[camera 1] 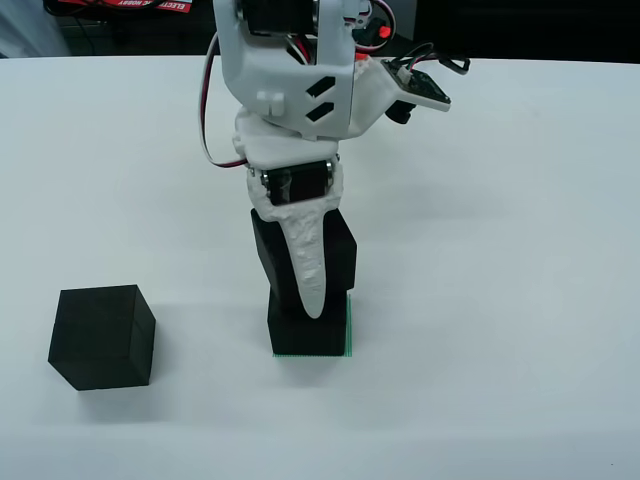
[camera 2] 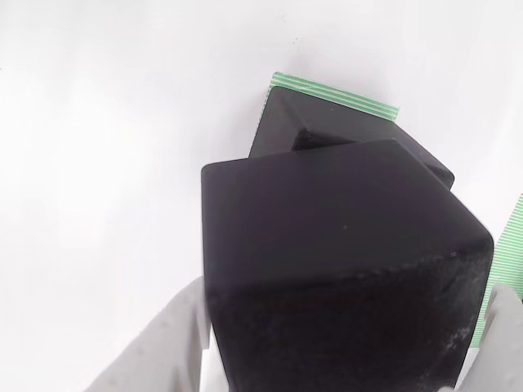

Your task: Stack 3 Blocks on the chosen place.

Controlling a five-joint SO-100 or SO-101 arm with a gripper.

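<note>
In the front view, one black block (camera 1: 308, 332) rests on the green square patch (camera 1: 349, 330), whose edge peeks out at the block's right and front. My white gripper (camera 1: 312, 300) is shut on a second black block (camera 1: 338, 252), held tilted just above the first one. A third black block (camera 1: 102, 336) lies apart on the table at the left. In the view that rides on the gripper, the held block (camera 2: 343, 261) sits between my grey fingers (camera 2: 155, 351), over the lower block (camera 2: 282, 122) and the striped green patch (camera 2: 335, 94).
The white table (camera 1: 520, 300) spreads out around the stack. Red and black wires (camera 1: 215, 110) hang from the arm at the back. A dark strip runs along the table's far edge.
</note>
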